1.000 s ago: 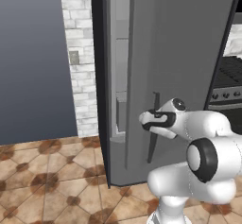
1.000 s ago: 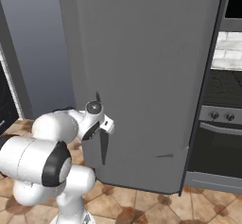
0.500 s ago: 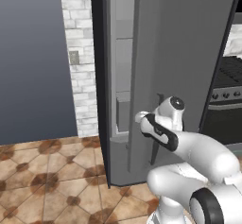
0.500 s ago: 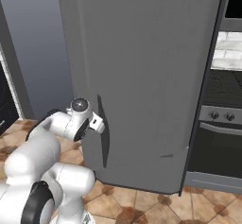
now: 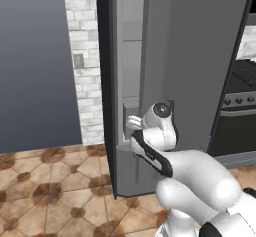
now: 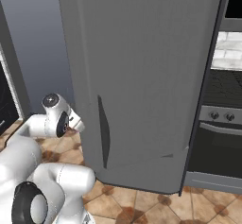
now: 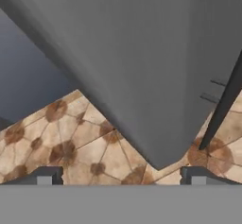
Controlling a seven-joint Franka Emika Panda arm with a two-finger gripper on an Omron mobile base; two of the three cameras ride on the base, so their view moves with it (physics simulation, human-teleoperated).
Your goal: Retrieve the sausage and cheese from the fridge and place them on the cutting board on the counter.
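The fridge (image 5: pixel 200 56) is a tall dark grey cabinet whose door stands slightly ajar, with a strip of light grey inner wall (image 5: pixel 131 56) showing in the gap. Its long dark handle (image 6: pixel 101 128) runs down the door front. My gripper (image 5: pixel 133 126) is at the door's free edge, left of the handle and low on the door; it also shows beside the door as gripper (image 6: pixel 78 124). In the hand view the gripper (image 7: pixel 120 176) is open, fingertips (image 7: pixel 45 176) wide apart with nothing between them, facing the door and handle (image 7: pixel 227 105). Sausage, cheese, cutting board and counter are out of view.
A dark oven (image 5: pixel 240 121) stands right of the fridge, also seen as the oven (image 6: pixel 217 142). Left of the fridge are a white brick strip (image 5: pixel 82 56) and a blue-grey wall (image 5: pixel 35 66). Brown tiled floor (image 5: pixel 50 191) lies in front.
The gripper has let go of the door handle, opened wide and moved left to the door's free edge. The door stays ajar.
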